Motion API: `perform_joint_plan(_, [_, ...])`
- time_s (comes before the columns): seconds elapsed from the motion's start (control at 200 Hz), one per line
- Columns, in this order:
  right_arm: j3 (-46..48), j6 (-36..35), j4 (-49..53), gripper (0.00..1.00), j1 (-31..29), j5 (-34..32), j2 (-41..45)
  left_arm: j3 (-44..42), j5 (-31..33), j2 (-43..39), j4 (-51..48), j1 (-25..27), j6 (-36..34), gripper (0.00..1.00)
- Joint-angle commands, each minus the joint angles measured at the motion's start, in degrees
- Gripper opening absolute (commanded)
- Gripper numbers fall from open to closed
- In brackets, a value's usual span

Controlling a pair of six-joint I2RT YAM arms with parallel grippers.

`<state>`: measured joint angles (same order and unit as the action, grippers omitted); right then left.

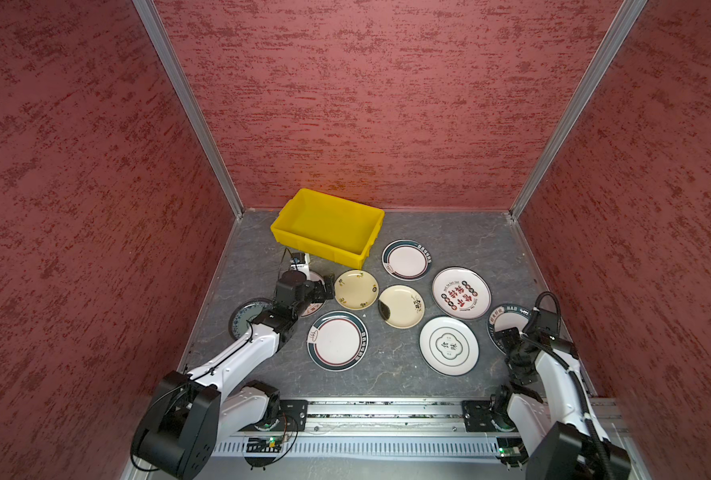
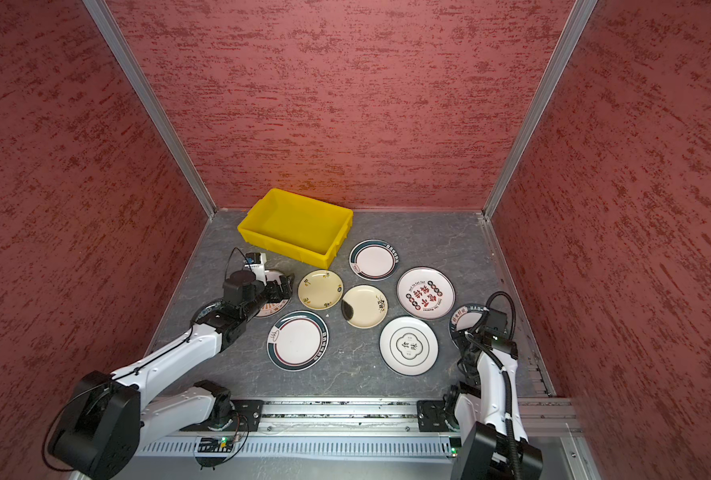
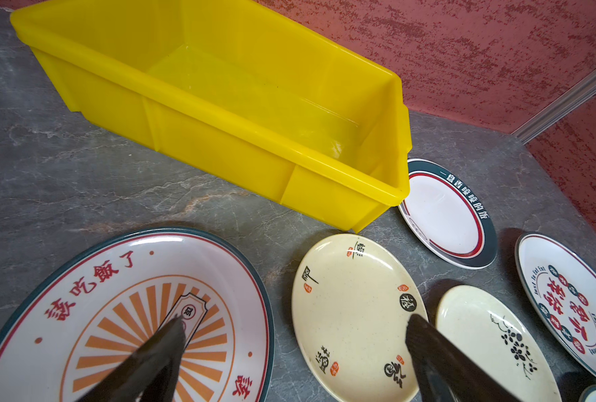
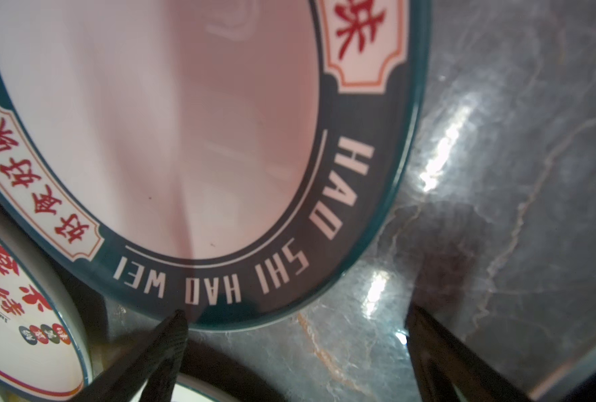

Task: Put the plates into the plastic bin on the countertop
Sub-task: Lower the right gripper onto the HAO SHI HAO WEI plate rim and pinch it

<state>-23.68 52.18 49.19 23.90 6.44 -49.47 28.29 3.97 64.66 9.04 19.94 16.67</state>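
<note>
Closest to me, on the dark grey countertop [image 1: 387, 376], two big plates lie side by side: a green-rimmed plate [image 1: 337, 340] and a white plate with a clover frame [image 1: 448, 345]. Off to the right, the right gripper [image 1: 508, 337] hangs low with its jaws wide apart and nothing between them. In its wrist view one finger [image 4: 157, 348] sits at the edge of the HAO SHI plate [image 4: 185, 139] and the other is over bare countertop.

On the left, a blue-patterned plate [image 1: 243, 318] peeks out beside the left arm. The left gripper [image 1: 327, 286] is spread wide too and holds nothing, with one finger above the sunburst plate [image 3: 115, 313] and the other above a speckled cream plate [image 3: 352, 313]. Beside that lie a second cream plate [image 1: 401, 306] and a red-lettered plate [image 1: 461, 293].

Farther back, a smaller green-rimmed plate [image 1: 406, 259] lies just beside a corner of the yellow plastic bin [image 1: 320, 245]. The bin stands skewed near the back wall, left of middle. Every plate I can see lies on the countertop, outside the bin.
</note>
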Motion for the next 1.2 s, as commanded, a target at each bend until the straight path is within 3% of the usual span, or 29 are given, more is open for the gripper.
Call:
perform_joint_plan(0.0, [0.9,1.1,-3.3,0.99,0.3,0.3,-1.0,-0.1,1.0,0.8,0.8,-0.1,-0.2,0.99])
perform_joint_plan(0.361, [7.4,11.4,-11.3,0.99,0.3,1.7,4.9,0.1,2.0,1.7,0.6,-0.4,-0.2,0.99])
perform_joint_plan(0.466, [6.7,11.0,-11.4,0.93,0.2,0.0,5.9,0.2,2.5,1.9,0.5,-0.4,-0.2,0.99])
perform_joint_plan(0.817, [3.9,7.2,-17.4,0.96,0.3,1.5,-5.8,1.0,3.6,2.3,-0.9,-0.5,-0.2,0.99])
perform_joint_plan(1.027, [1.5,6.0,-18.8,0.96,0.3,-0.4,-8.3,1.1,4.2,2.4,-1.4,-0.7,-0.2,0.99])
perform_joint_plan(1.197, [2.8,8.1,-22.8,0.93,0.4,1.7,-9.1,1.5,4.6,3.3,-1.8,-0.8,0.0,0.99])
